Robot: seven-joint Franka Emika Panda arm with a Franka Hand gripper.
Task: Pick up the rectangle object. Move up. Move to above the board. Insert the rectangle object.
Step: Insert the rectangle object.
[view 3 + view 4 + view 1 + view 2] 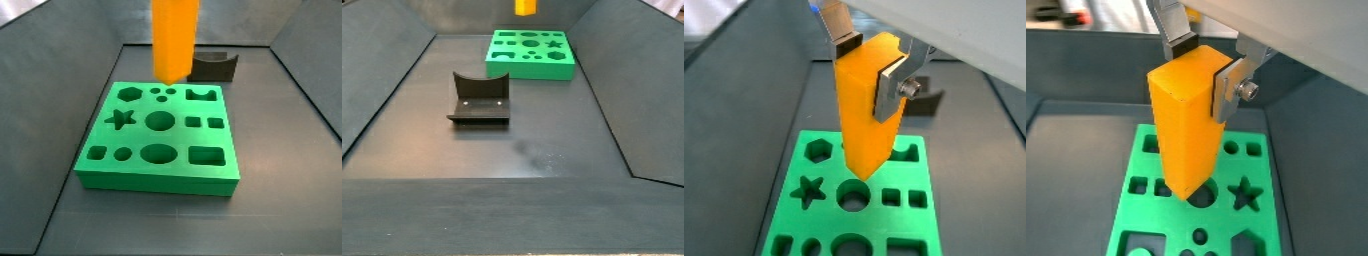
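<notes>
The rectangle object (pixel 867 110) is a tall orange block, held upright in the air. It also shows in the other wrist view (pixel 1189 125) and in both side views (pixel 175 40) (pixel 525 7), where only its lower part is in frame. My gripper (pixel 871 65) is shut on its upper part, a silver finger (pixel 890 92) on each side; it shows again in a wrist view (pixel 1207 70). The board (pixel 160 178) is a green slab with cut-out holes, directly below the block's lower end. It shows in both wrist views (pixel 919 215) (pixel 1140 215) and far back in a side view (pixel 569 68).
The fixture (pixel 478 100), a dark L-shaped bracket, stands on the floor in front of the board, and appears behind the board in a side view (pixel 214 68). Dark sloping walls (pixel 389 85) enclose the bin floor.
</notes>
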